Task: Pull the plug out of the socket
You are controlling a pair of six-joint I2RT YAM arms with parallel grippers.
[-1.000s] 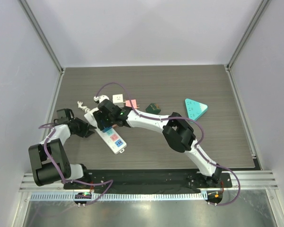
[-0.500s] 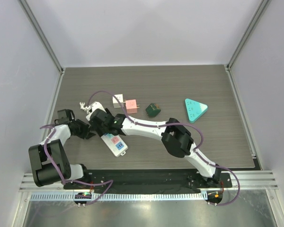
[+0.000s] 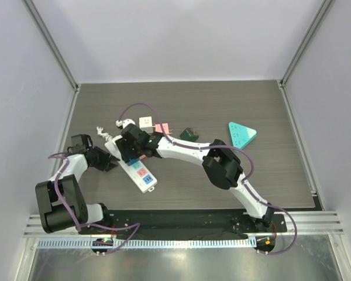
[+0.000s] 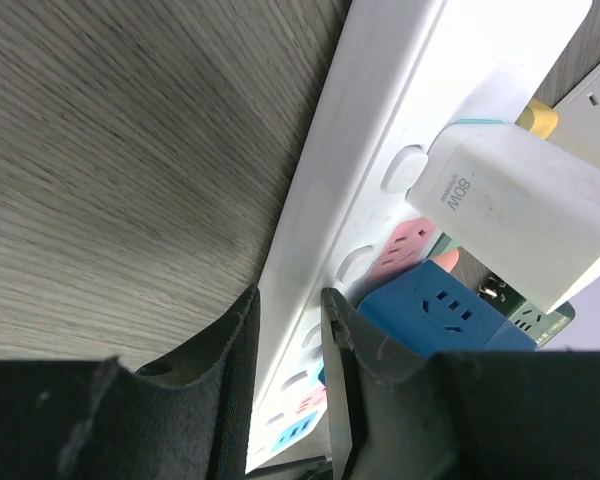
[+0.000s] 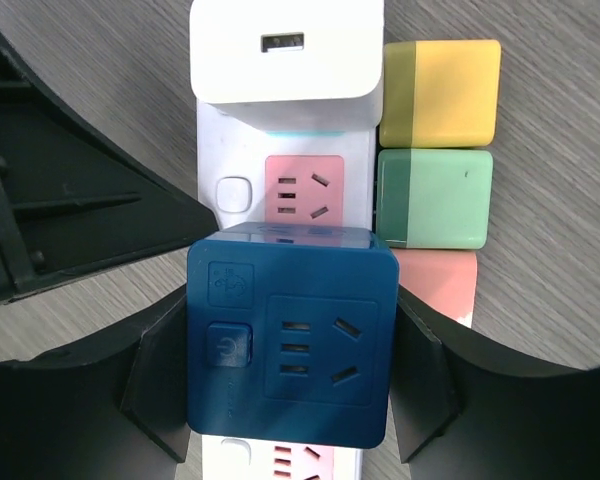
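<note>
Wood tabletop (image 3: 222, 105): blue plug (image 5: 290, 345) between right jaws, on white strip (image 5: 220, 215)

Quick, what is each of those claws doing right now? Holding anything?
Left gripper: closed on the edge of the white power strip.
Right gripper: closed on the sides of the blue plug.
</note>
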